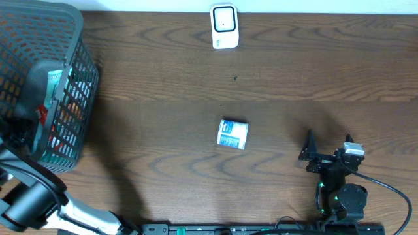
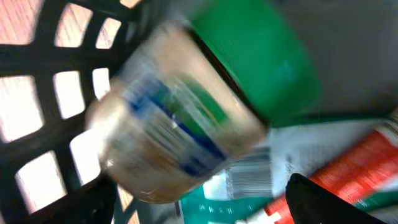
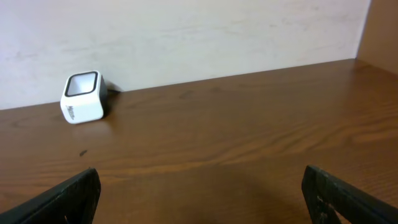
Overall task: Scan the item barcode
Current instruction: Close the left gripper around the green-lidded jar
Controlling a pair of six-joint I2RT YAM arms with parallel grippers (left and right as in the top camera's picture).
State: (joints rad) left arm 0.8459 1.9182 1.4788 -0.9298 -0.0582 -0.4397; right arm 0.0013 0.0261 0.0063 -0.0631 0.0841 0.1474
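Note:
The white barcode scanner [image 1: 224, 26] stands at the far edge of the table, and shows as a white cube [image 3: 83, 97] by the wall in the right wrist view. A small white and blue packet [image 1: 232, 134] lies mid-table. My left arm reaches into the black basket [image 1: 77, 29], where my left gripper [image 2: 199, 208] stands open. Just above its fingers is a blurred jar [image 2: 177, 124] with a green lid. Below the jar lie a teal package [image 2: 249, 186] with a barcode and a red packet [image 2: 360, 162]. My right gripper [image 1: 329, 145] is open and holds nothing, right of the packet.
The basket fills the table's far left corner and holds several items behind its mesh wall [image 2: 37, 99]. A cable [image 1: 392, 189] runs from the right arm near the front right edge. A pale wall [image 3: 186, 31] stands behind the scanner.

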